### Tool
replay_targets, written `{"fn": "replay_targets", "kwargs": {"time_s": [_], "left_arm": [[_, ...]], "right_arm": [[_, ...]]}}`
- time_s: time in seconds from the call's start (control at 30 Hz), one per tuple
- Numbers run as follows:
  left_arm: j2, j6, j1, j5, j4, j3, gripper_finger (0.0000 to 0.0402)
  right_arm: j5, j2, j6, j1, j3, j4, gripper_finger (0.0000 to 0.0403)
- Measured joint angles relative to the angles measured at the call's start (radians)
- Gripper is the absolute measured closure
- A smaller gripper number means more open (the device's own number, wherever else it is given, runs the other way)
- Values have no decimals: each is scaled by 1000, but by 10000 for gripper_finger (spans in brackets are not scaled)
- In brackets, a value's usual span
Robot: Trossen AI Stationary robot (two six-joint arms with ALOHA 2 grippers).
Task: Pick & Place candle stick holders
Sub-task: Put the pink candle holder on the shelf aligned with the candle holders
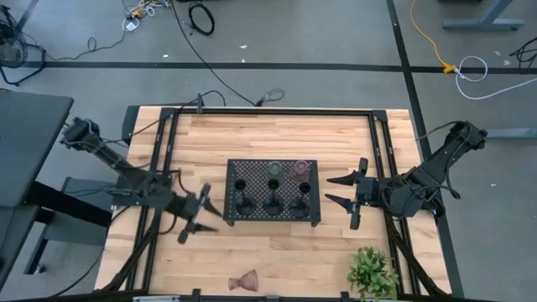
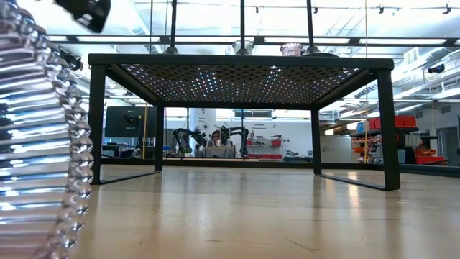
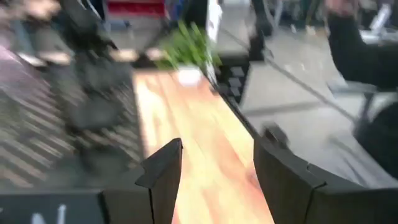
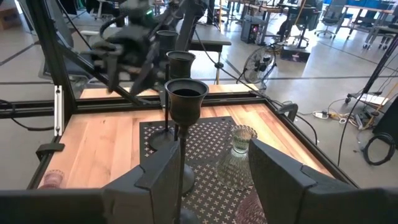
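Looking straight down, we see a pale wooden table (image 1: 277,134) with a black perforated tray (image 1: 272,190) at its middle. Five holders stand on the tray: three black holders (image 1: 273,203) in one row, and behind them a green glass holder (image 1: 274,169) and a pink glass holder (image 1: 300,169). The spot behind the black holder nearest the left arm is bare.

Our left gripper (image 1: 198,215) hovers just beside the tray's edge, its two fingers spread apart with nothing between them. In the left wrist view its fingers (image 3: 163,168) frame bare tabletop, with the tray off to one side; that picture is smeared, so finer detail is lost.

Our right gripper (image 1: 347,195) sits on the tray's opposite side, a little apart from it, fingers also spread wide and holding nothing. Straight ahead of it, in the right wrist view, a black holder (image 4: 185,99) stands just beyond the fingers (image 4: 158,174), with the green glass holder (image 4: 236,158) beside it and the left arm farther off.

One more pink glass holder (image 1: 244,279) lies tipped on its side by the table's near edge, well apart from both grippers. A small plant (image 1: 373,271) stands at the corner on the right gripper's side.

From table level, the tray rises on legs (image 2: 388,129), and ribbed glass (image 2: 39,144) fills the near side of the picture.
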Motion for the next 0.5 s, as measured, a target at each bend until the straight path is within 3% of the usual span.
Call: {"fn": "replay_targets", "kwargs": {"time_s": [0.33,0.5], "left_arm": [[257,-278,-178,-90,48,0,222],[397,-355,-212,-87,35,96,232]], "right_arm": [[1,0,16,-1,0,1,211],[2,0,16,-1,0,1,211]]}}
